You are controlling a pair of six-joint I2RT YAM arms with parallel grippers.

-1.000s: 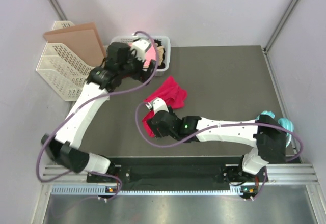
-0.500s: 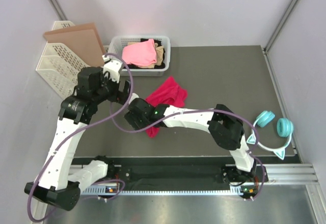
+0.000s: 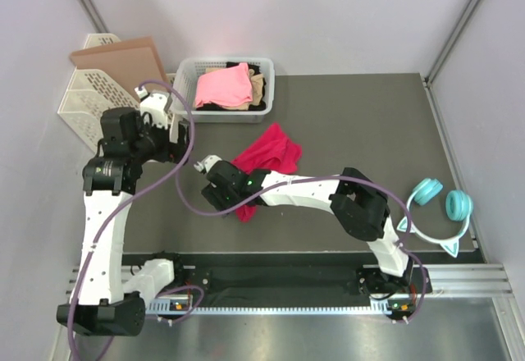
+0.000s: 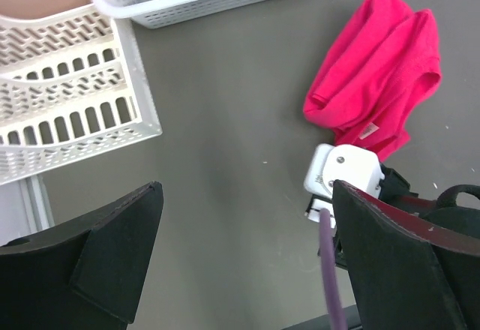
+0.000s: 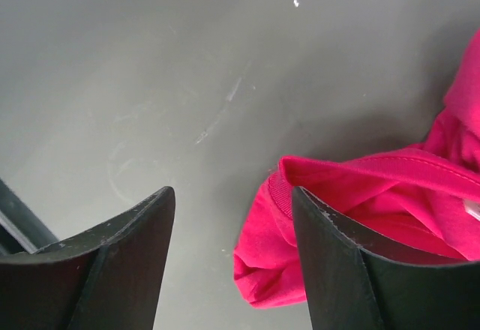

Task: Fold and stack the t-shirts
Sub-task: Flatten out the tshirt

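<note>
A bright crimson t-shirt (image 3: 271, 152) lies crumpled mid-table; it shows in the left wrist view (image 4: 375, 90) too. My right gripper (image 3: 232, 199) hangs over its near-left end, open. The rolled crimson hem (image 5: 281, 270) sits between the fingers (image 5: 352, 270), up against the right one, with bare table on the other side of my right gripper (image 5: 232, 195). My left gripper (image 3: 179, 146) is wide open over bare table, left of the shirt, with nothing inside the left gripper (image 4: 246, 191). Pink (image 3: 223, 86), tan (image 3: 259, 90) and black (image 3: 267, 70) t-shirts lie in the basket.
The white mesh basket (image 3: 235, 115) stands at the back of the table. A white file rack (image 3: 86, 111) holding brown card (image 3: 123, 61) is at the back left. Teal headphones (image 3: 443, 205) lie at the right, near the front edge.
My left arm has swung away from the basket to the left and nearer. My right gripper has slid left to the shirt's near end and its jaws have narrowed a little.
</note>
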